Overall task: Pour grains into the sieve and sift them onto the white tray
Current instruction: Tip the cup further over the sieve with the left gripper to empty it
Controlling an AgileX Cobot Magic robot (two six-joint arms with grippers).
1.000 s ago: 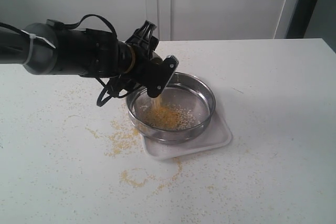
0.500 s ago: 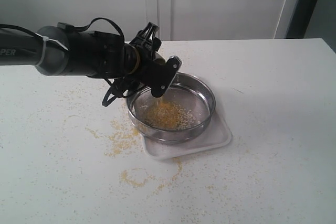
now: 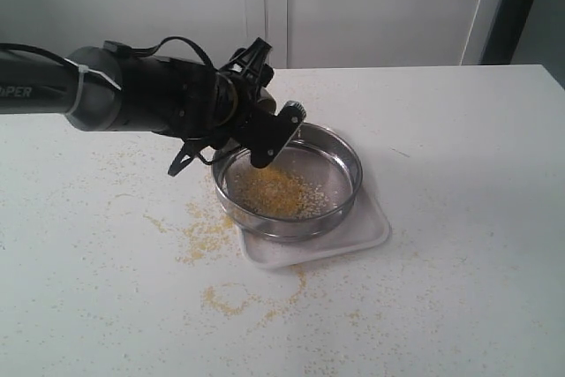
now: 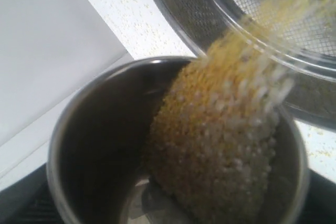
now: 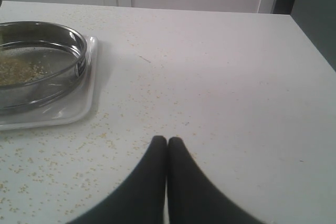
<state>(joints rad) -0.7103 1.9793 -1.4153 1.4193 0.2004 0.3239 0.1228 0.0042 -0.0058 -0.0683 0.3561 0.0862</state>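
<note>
Pouring so close to the rim is the main risk. The left gripper (image 3: 269,134) is clamped on the steel cup (image 4: 84,145) and tips it over the left wall of the sieve (image 3: 344,152), so a faster slide of grains (image 4: 220,145) could jump that wall and join the yellow scatter (image 3: 207,231) on the table (image 3: 459,130) at lower left. The sieve sits at frame centre on the white tray (image 3: 371,227) but seems shifted towards the left, so meal falling through there may miss the tray. The right gripper (image 5: 167,148) has its fingers pressed together, holding nothing, well apart from the tray. In the left wrist view the grains are a yellow mass flecked with paler bits, blurring as they stream over the cup's lip; a low mound lies on the mesh.
</note>
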